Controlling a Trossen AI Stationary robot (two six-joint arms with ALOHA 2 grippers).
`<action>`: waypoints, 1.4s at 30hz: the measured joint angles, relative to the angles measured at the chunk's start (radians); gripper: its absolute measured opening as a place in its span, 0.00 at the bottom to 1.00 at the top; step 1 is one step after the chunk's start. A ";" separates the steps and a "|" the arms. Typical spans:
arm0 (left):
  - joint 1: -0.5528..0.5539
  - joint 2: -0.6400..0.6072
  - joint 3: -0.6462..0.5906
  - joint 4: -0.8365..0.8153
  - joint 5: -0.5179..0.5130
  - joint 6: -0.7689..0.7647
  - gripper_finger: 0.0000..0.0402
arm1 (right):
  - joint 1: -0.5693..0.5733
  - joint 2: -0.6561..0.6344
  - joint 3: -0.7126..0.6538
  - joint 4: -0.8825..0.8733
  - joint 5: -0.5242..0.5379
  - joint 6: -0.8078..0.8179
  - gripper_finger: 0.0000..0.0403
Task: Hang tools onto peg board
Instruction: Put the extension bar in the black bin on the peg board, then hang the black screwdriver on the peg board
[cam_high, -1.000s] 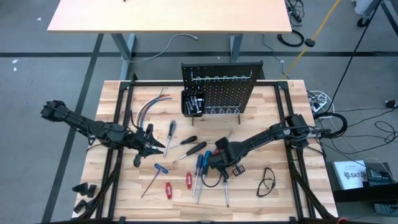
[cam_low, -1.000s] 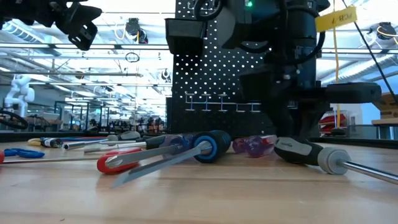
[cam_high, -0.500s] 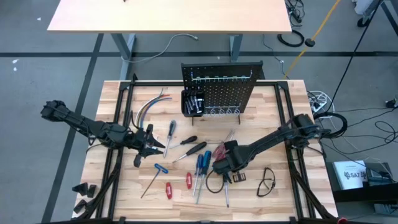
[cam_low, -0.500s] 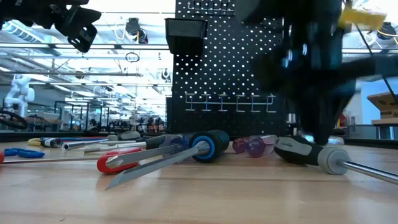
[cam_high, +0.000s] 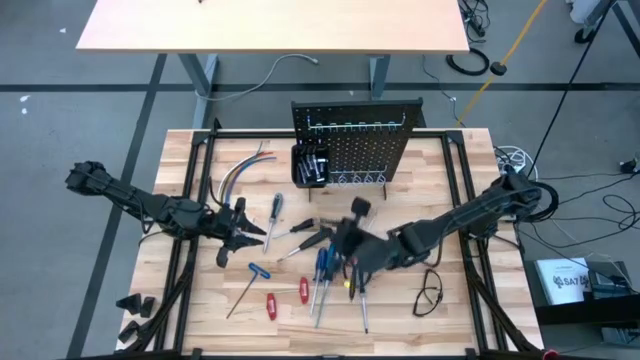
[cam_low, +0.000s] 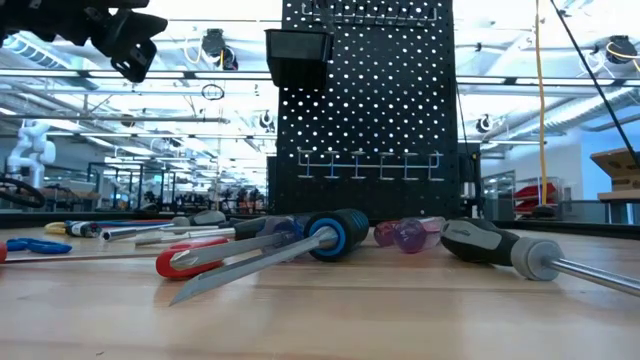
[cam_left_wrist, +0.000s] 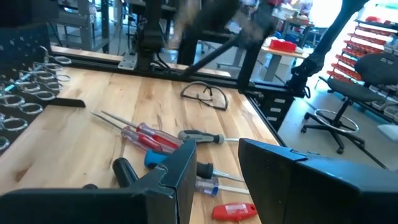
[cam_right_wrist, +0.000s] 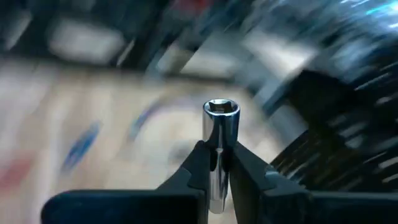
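Right gripper (cam_right_wrist: 217, 163) clenched on a small silver socket (cam_right_wrist: 221, 134), pinched low on its barrel, hex mouth tilted towards the wrist camera. Seen from above, right gripper (cam_high: 352, 252) over mid-table, above the scattered screwdrivers (cam_high: 322, 268), well short of the peg board (cam_high: 355, 140). Left gripper (cam_high: 243, 228) parked over the table's left half, jaws part-way apart, nothing between them.

Handling judgement: socket likely light, rigid, smooth and round, so prone to twisting or slipping between flat fingers; a grip across the middle of the barrel looks safer than at the end. Screwdrivers stiff; the thicker handles give better purchase than the thin shafts.

Peg board upright at the far edge of the table, hooks along its front, small black bin (cam_high: 308, 165) at its left side.

Surface: pale wooden table (cam_high: 440, 320), flat, littered with tools, plus safety glasses (cam_high: 429, 292) and coloured wires (cam_high: 237, 170). Beyond: a second table, grey floor, loose cables.
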 joint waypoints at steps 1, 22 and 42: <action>0.000 0.000 0.000 0.006 -0.001 0.000 0.32 | -0.011 0.000 0.000 0.094 0.035 -0.048 0.06; 0.000 0.000 0.000 0.011 -0.003 0.020 0.32 | -0.269 0.000 0.000 0.403 0.040 -0.135 0.19; 0.000 0.000 0.000 0.007 -0.002 0.020 0.32 | -0.207 0.000 0.001 0.309 0.038 -0.072 0.38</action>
